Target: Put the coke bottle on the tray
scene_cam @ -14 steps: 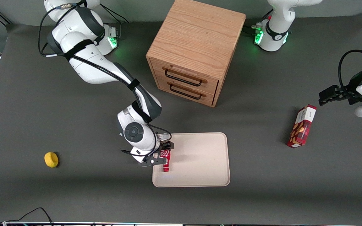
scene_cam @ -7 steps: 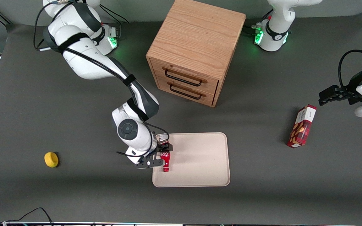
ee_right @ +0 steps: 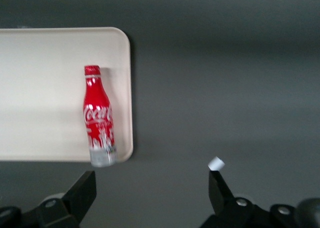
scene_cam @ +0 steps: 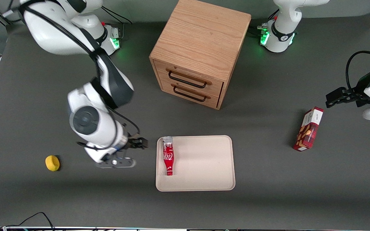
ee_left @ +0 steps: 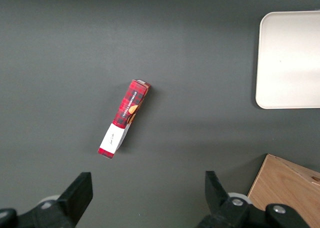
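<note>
Lying on the tray (scene_cam: pixel 204 166), coke bottle (scene_cam: pixel 167 156); claw (scene_cam: pixel 133 152) spread beside it.

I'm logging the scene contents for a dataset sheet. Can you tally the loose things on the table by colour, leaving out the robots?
Red: 2, the coke bottle lying on the tray, and the snack box
Beige: 1, the tray
Wood-brown: 1, the drawer cabinet
Yellow: 1, a small round object
White: 1, a small piece
Total: 6
The gripper hangs open beside the tray.
</note>
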Motion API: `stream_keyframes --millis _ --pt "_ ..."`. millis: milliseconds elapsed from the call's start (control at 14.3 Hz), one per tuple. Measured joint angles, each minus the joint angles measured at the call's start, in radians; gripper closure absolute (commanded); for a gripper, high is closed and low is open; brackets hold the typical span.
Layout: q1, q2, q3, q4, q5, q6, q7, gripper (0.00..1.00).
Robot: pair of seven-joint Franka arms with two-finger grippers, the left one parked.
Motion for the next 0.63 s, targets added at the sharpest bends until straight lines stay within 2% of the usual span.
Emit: stream_keyframes --millis 420,630 --pt "-0.046 -0.306 -0.138 0.004 0.062 -0.427 -0.137 0.00" --pt "-0.044 -0.466 -0.200 -0.064 0.105 -0.506 -0.138 0.00"
